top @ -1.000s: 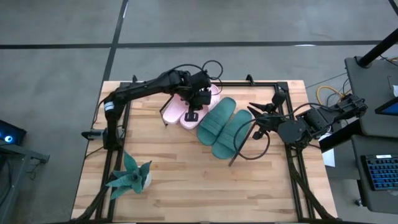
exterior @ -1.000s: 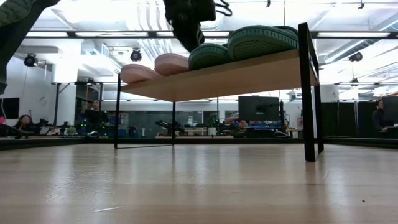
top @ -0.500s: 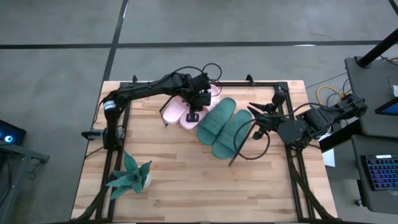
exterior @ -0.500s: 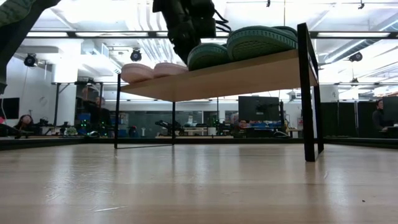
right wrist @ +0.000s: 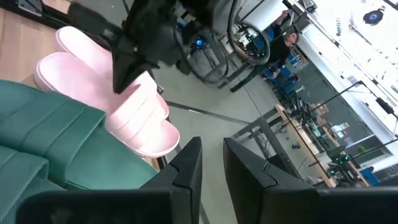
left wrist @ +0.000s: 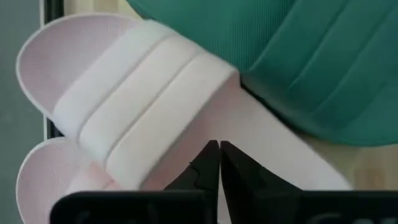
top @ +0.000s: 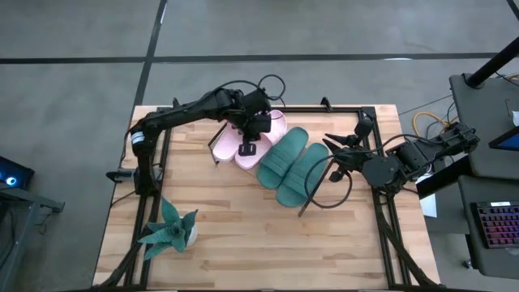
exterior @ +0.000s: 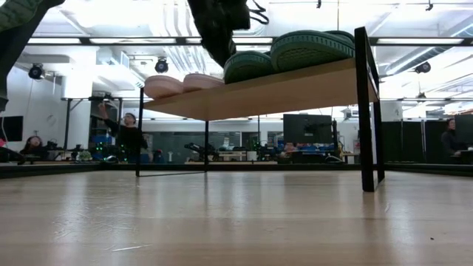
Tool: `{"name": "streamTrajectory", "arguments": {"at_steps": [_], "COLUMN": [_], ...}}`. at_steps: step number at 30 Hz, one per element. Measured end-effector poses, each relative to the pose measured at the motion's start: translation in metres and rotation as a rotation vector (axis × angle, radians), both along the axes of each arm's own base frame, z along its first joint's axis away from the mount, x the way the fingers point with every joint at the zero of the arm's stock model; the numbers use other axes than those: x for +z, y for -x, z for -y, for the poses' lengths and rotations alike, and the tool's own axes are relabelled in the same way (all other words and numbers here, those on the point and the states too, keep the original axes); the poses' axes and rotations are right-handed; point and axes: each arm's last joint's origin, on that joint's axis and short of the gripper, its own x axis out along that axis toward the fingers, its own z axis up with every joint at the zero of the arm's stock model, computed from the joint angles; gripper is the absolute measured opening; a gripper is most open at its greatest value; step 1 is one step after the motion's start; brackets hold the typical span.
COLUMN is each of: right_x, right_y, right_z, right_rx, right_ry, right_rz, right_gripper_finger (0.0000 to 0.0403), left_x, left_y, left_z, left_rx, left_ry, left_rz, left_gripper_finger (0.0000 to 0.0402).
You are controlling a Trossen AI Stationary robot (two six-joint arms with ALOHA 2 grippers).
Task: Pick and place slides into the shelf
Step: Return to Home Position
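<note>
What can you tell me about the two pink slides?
The two pink slides are chunky and look like soft foam, each with a wide ribbed strap. They lie strap up, side by side and touching, on the shelf, next to the two green slides. The left gripper hovers just above them, shut and holding nothing.

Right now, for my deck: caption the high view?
Four slides on the shelf; left pincer above the pink pair.

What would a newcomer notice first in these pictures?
The shelf carries a full row: two pink slides beside two green slides. The left gripper hovers shut just above the pink pair, while the right gripper waits open by the green ones.
</note>
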Motion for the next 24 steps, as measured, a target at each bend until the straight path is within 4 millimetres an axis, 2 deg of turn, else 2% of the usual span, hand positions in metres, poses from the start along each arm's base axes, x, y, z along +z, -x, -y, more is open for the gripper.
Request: {"name": "streamTrajectory", "arguments": {"at_steps": [6, 9, 15, 17, 20, 24], "right_x": [0.0, 0.0, 0.0, 0.0, -0.003, -0.011], "right_y": [0.0, 0.0, 0.0, 0.0, 0.002, 0.004], "right_z": [0.0, 0.0, 0.0, 0.0, 0.001, 0.002], "right_rx": [0.001, 0.0, -0.006, -0.012, -0.023, -0.042], "right_ry": [0.003, 0.002, -0.019, -0.035, -0.051, -0.071], "right_rz": [-0.003, -0.002, 0.017, 0.03, 0.023, 0.006], "right_gripper_finger": [0.0057, 0.0057, 0.0057, 0.0056, 0.0056, 0.0056], "left_x": [0.015, 0.026, 0.057, 0.07, 0.075, 0.062], "left_y": [0.012, 0.021, 0.034, 0.045, 0.065, 0.103], "left_z": [0.007, 0.017, 0.046, 0.057, 0.074, 0.092], "left_rx": [0.045, 0.023, -0.076, -0.094, -0.068, -0.063], "left_ry": [0.042, 0.036, -0.032, -0.072, -0.183, -0.218], "left_rz": [-0.022, 0.001, 0.226, 0.317, 0.413, 0.509], "left_gripper_finger": [0.0, 0.0, 0.0, 0.0, 0.0, 0.0]}}
